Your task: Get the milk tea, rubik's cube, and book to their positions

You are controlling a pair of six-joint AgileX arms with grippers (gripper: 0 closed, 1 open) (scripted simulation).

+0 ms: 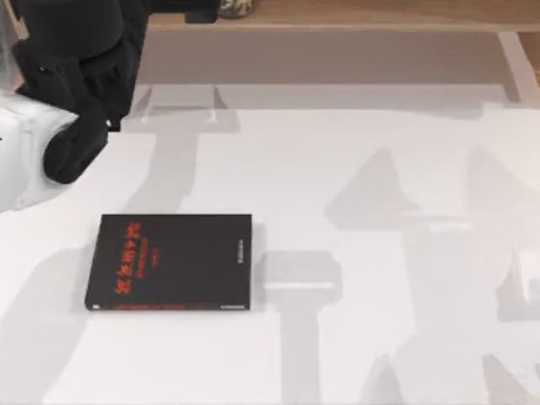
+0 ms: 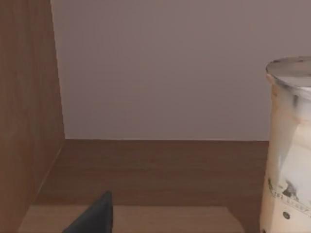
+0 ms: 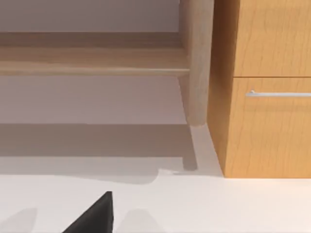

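The milk tea (image 2: 289, 145), a clear cup of pale beige drink with a flat lid, stands upright on a brown wooden shelf (image 2: 160, 165). My left arm (image 1: 76, 76) reaches over the table's far left corner toward that shelf. A dark part of my left gripper (image 2: 95, 217) shows a short way to the side of the cup, not touching it. A dark part of my right gripper (image 3: 95, 216) hangs low over the white table. The rubik's cube is out of view.
A thin black book with red lettering (image 1: 169, 261) lies flat on the white table (image 1: 363, 253), left of centre. A wooden side wall (image 2: 26, 111) bounds the shelf. A wooden cabinet with a drawer handle (image 3: 272, 92) and the shelf's flat side board stand beyond the table.
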